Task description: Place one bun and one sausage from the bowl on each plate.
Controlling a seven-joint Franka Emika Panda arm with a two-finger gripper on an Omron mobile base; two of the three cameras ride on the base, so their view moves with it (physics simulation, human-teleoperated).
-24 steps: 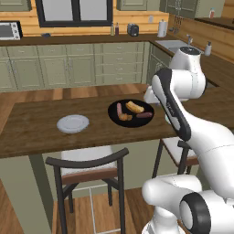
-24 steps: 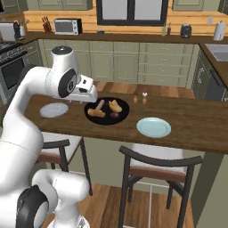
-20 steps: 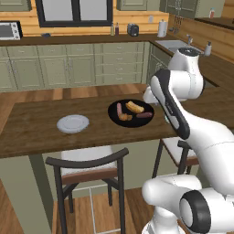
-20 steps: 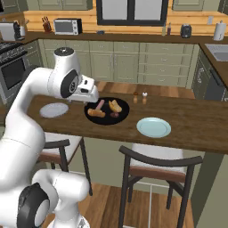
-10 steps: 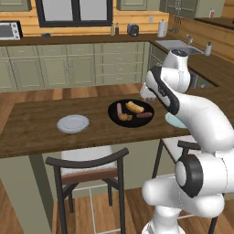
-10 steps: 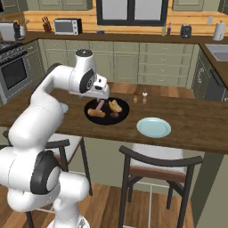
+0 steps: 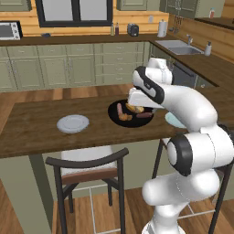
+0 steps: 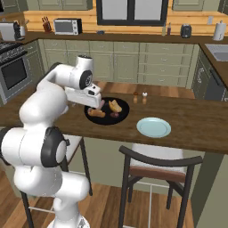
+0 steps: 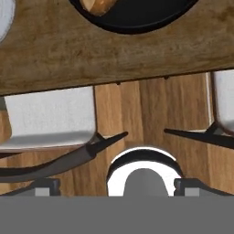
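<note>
Wooden counter [image 7: 36, 132] carries the black bowl [image 7: 115, 120] mid-surface, buns and sausages inside, grey-white plate [image 7: 72, 123] to its left, teal plate [image 8: 153, 127] to its right. I see gripper [image 9: 116, 183] spread wide, holding nothing, above the near edge.

A home kitchen, rendered. Pale green cabinets [image 7: 82, 68] line the far wall under a wood-plank backsplash and a dark-framed window [image 7: 75, 10] at top centre. A microwave [image 8: 67, 26] sits upper left in the right base view, with a stove [image 8: 13, 67] at the left edge. A sink [image 7: 180, 45] lies upper right. Chairs [image 7: 89, 176] stand at a wooden surface [image 7: 36, 132].
</note>
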